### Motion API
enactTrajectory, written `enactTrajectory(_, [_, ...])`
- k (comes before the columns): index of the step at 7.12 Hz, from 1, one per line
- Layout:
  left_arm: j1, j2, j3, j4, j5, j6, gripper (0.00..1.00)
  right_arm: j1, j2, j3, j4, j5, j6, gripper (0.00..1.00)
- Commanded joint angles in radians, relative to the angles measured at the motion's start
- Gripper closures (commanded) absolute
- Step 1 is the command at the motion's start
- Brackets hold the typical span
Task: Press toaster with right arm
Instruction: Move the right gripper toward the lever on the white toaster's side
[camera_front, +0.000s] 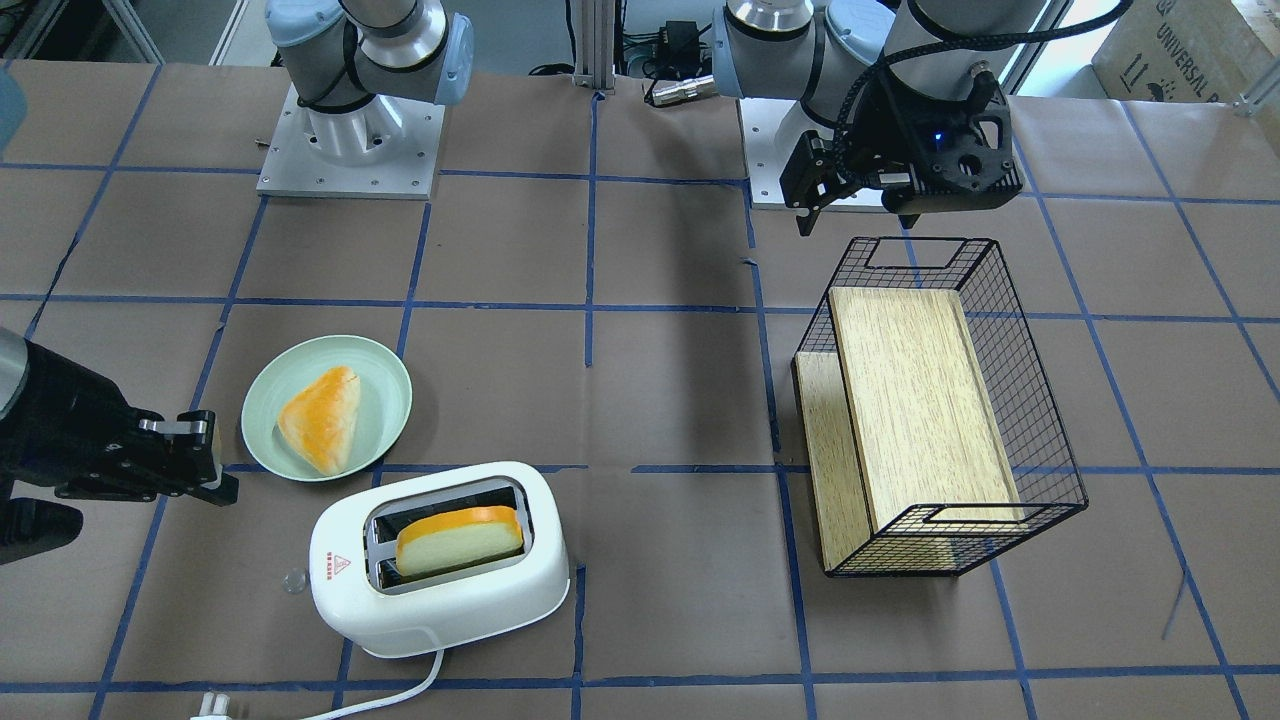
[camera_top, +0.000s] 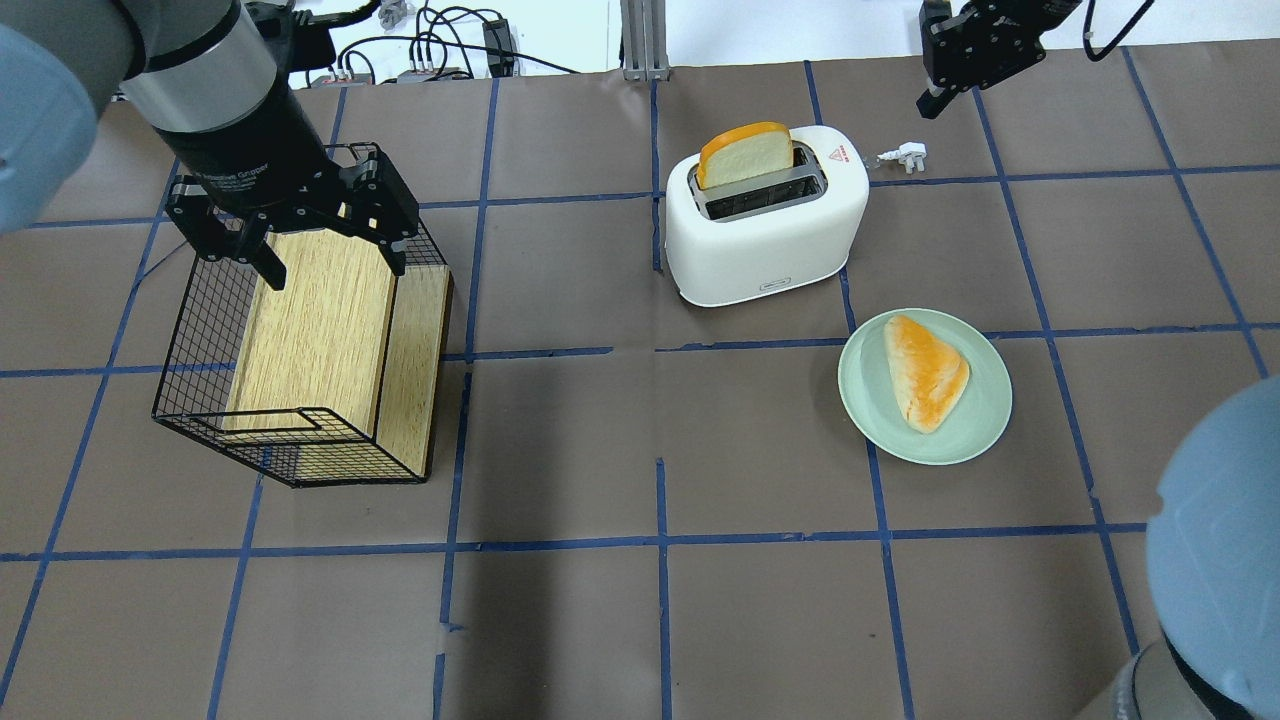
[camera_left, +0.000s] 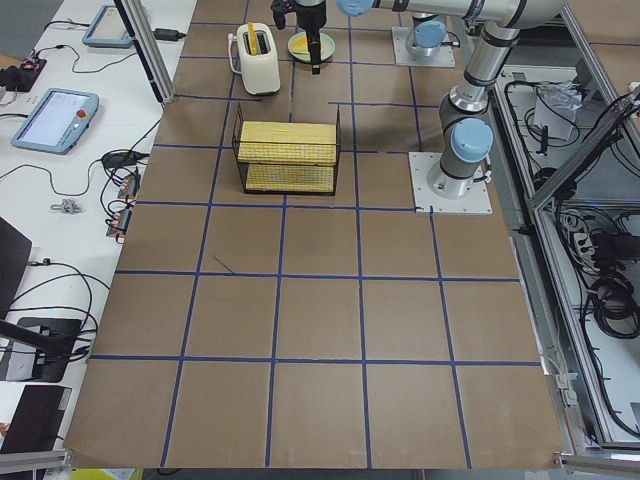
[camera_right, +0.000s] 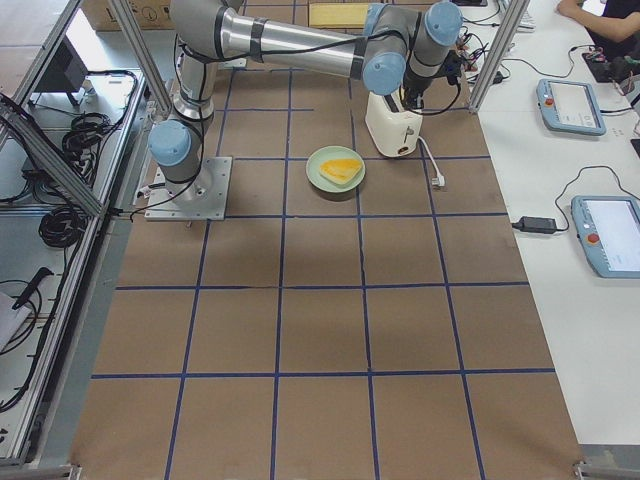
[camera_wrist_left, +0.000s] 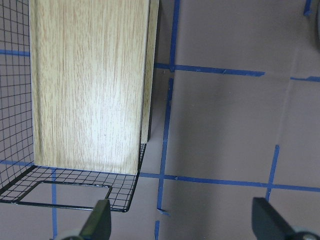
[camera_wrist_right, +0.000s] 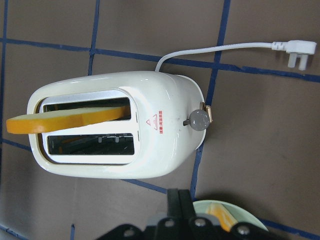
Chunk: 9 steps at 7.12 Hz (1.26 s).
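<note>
The white toaster (camera_front: 440, 590) stands near the table's operator-side edge, with an orange-crusted bread slice (camera_front: 460, 540) upright in one slot. It also shows in the overhead view (camera_top: 765, 240) and the right wrist view (camera_wrist_right: 165, 150). Its clear lever knob (camera_wrist_right: 198, 120) sticks out of the end by the red triangle sticker. My right gripper (camera_front: 215, 487) is shut and empty. It hovers beside the knob end, apart from the toaster, and also shows in the overhead view (camera_top: 928, 102). My left gripper (camera_top: 335, 255) is open and empty over the basket.
A pale green plate (camera_front: 390, 385) with a triangular bread piece (camera_front: 320, 417) sits next to the toaster, close under my right gripper. A black wire basket (camera_front: 1040, 400) with a wooden board stands on the left arm's side. The toaster's cord and plug (camera_top: 905, 153) lie on the table.
</note>
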<state>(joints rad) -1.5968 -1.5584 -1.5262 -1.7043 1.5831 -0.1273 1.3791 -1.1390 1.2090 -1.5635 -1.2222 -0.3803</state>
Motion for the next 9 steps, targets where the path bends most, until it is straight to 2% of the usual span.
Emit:
enactTrajectory(1, [0.0, 0.0, 0.0, 0.0, 0.0, 0.0, 0.0, -0.005, 0.062, -0.011, -0.026, 0.029, -0.026, 0.98])
enactTrajectory(4, [0.0, 0.0, 0.0, 0.0, 0.0, 0.0, 0.0, -0.008, 0.122, -0.011, -0.091, 0.033, -0.029, 0.98])
enactTrajectory(9, [0.0, 0.0, 0.0, 0.002, 0.0, 0.0, 0.0, 0.003, 0.172, -0.011, -0.131, 0.033, -0.02, 0.98])
